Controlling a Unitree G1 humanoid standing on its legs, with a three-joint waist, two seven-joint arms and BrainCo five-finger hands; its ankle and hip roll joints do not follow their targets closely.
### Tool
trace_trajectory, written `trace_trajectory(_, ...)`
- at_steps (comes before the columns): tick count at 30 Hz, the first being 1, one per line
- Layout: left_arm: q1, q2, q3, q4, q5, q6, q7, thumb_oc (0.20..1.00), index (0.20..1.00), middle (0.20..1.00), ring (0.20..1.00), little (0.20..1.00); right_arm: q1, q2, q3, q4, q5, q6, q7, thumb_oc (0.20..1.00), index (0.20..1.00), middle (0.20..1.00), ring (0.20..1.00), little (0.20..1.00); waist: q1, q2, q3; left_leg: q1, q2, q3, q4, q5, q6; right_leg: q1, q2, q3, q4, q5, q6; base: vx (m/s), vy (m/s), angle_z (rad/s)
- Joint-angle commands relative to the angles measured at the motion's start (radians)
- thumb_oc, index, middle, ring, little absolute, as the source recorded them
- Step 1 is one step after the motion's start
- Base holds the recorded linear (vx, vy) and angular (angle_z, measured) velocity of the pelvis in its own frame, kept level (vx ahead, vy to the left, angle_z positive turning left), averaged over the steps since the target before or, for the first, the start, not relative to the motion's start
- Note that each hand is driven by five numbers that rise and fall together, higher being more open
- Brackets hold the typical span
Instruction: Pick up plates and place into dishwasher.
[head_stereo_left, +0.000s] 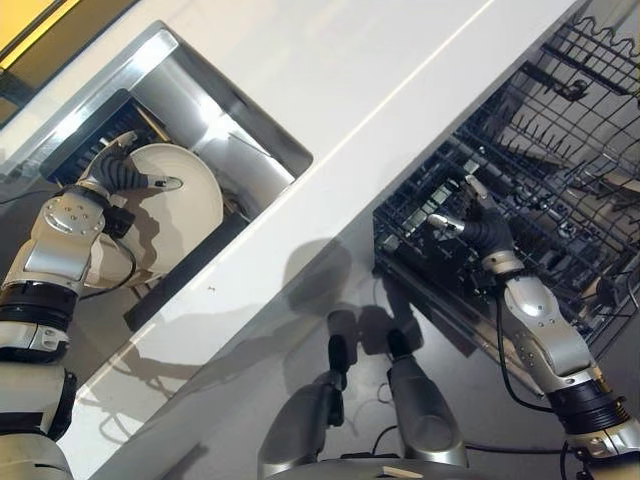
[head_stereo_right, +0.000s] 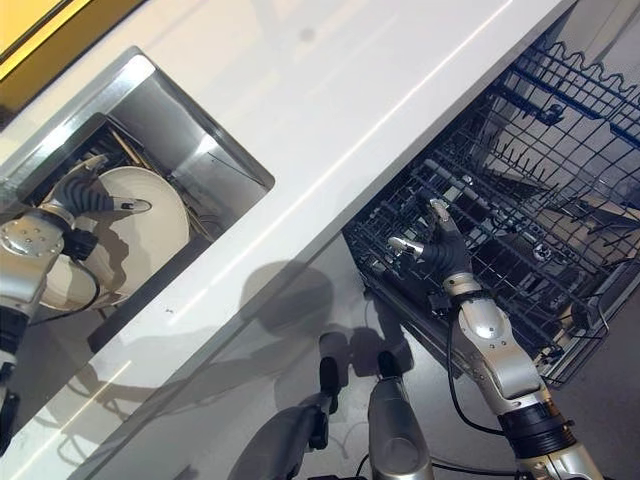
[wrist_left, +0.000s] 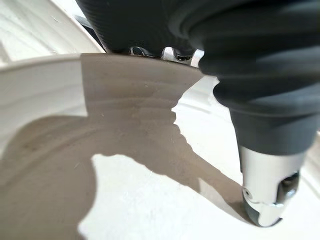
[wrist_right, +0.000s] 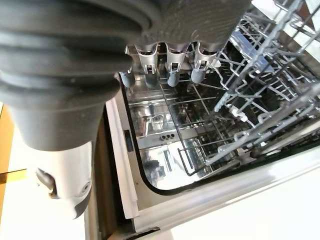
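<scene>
The plate (head_stereo_left: 180, 195) stands on edge in the sink (head_stereo_left: 240, 140), tilted, its face turned toward the counter (head_stereo_left: 400, 90); the left hand (head_stereo_left: 120, 175) is on it at the rim nearest that arm, thumb laid across the face and fingers going over the edge behind, but the hand is spread open, not clamped on the rim, and the fingers' far ends are hidden; in the left wrist view the thumb (wrist_left: 265, 190) rests flat on the white face. The right hand (head_stereo_right: 440, 250) hangs over the rack (head_stereo_right: 520, 200) of the open dishwasher, fingers spread and straight, holding nothing; its wrist view shows fingertips (wrist_right: 170, 75) above bare wire. The rack lies well apart from the plate, across the counter on the robot's right; the left hand is far the nearer one, so the lift falls to it, I'd judge, and the plate must come up out of the sink before it swings across.
</scene>
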Motion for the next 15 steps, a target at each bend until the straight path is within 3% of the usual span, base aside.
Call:
trace_trajectory(1,-0.004,0.025,-0.074,-0.042,-0.028,0.005,-0.131,1.000,1.000,1.000,1.000,1.000,-0.016,-0.026,-0.028,-0.083,0.021,-0.044,0.015,1.000,1.000,1.000,1.000,1.000,-0.011,-0.016,-0.040,-0.046,-0.024,-0.005,0.044,0.019,0.001,0.036,-0.090,-0.012,-0.150,0.154,0.045,-0.01,-0.034,0.03)
trace_trajectory(4,-0.011,0.032,-0.103,-0.083,-0.060,0.012,-0.196,1.000,1.000,1.000,1.000,1.000,-0.023,-0.034,-0.024,-0.078,0.028,-0.046,0.014,1.000,1.000,1.000,1.000,1.000,-0.009,-0.013,-0.039,-0.043,-0.024,-0.008,0.041,0.021,0.000,0.041,-0.092,-0.018,-0.156,0.156,0.045,-0.01,-0.034,0.07)
trace_trajectory(5,-0.021,0.030,-0.117,-0.096,-0.067,0.020,-0.215,0.875,0.875,0.875,0.875,0.875,-0.028,-0.038,-0.021,-0.074,0.030,-0.047,0.013,1.000,1.000,1.000,1.000,1.000,-0.010,-0.011,-0.038,-0.041,-0.024,-0.008,0.039,0.021,0.000,0.042,-0.094,-0.020,-0.159,0.156,0.045,-0.02,-0.026,0.05)
trace_trajectory(6,-0.027,0.032,-0.129,-0.114,-0.071,0.028,-0.227,0.630,0.630,0.630,0.630,0.630,-0.030,-0.042,-0.019,-0.070,0.032,-0.049,0.015,1.000,1.000,1.000,1.000,1.000,-0.010,-0.010,-0.038,-0.040,-0.024,-0.008,0.038,0.021,-0.001,0.044,-0.095,-0.023,-0.162,0.157,0.045,-0.02,-0.019,0.05)
trace_trajectory(10,-0.034,0.045,-0.144,-0.178,-0.103,0.026,-0.233,0.200,0.200,0.200,0.200,0.200,-0.034,-0.053,-0.019,-0.071,0.045,-0.044,0.018,1.000,1.000,1.000,1.000,1.000,-0.006,-0.009,-0.042,-0.033,-0.023,-0.010,0.033,0.021,-0.002,0.054,-0.101,-0.032,-0.175,0.160,0.046,-0.02,-0.029,0.04)
trace_trajectory(15,-0.011,0.050,-0.125,-0.299,-0.125,0.017,-0.235,0.200,0.200,0.200,0.200,0.200,-0.024,-0.054,-0.031,-0.068,0.050,-0.047,0.029,1.000,1.000,1.000,1.000,1.000,0.003,-0.011,-0.052,-0.019,-0.020,-0.016,0.020,0.025,-0.004,0.071,-0.107,-0.049,-0.189,0.160,0.047,-0.02,-0.042,0.03)
